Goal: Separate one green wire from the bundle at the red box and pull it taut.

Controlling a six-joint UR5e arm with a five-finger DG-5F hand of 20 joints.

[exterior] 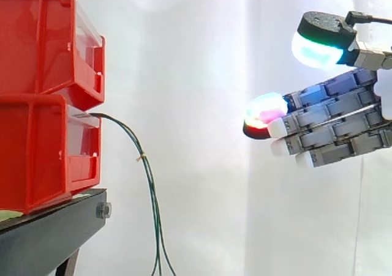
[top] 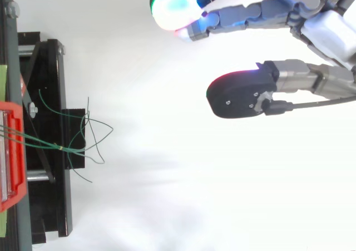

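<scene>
Two red bins (exterior: 49, 98) are stacked on a black stand (exterior: 55, 230) at the left. A bundle of thin green wires (exterior: 142, 160) comes out of the lower bin's front, is tied with a small band and hangs down past the stand. From above, the green wires (top: 83, 134) spread in loose loops over the stand. My hand (exterior: 343, 123) hovers well to the right of the wires, apart from them. Its fingers (exterior: 306, 114) stretch straight toward the bins and the thumb (exterior: 321, 40) stands above them. Nothing is between them.
A white curtain (exterior: 208, 74) hangs behind everything. The black stand's frame (top: 50, 151) lies below the bins in the top view. Open air separates my hand from the bins.
</scene>
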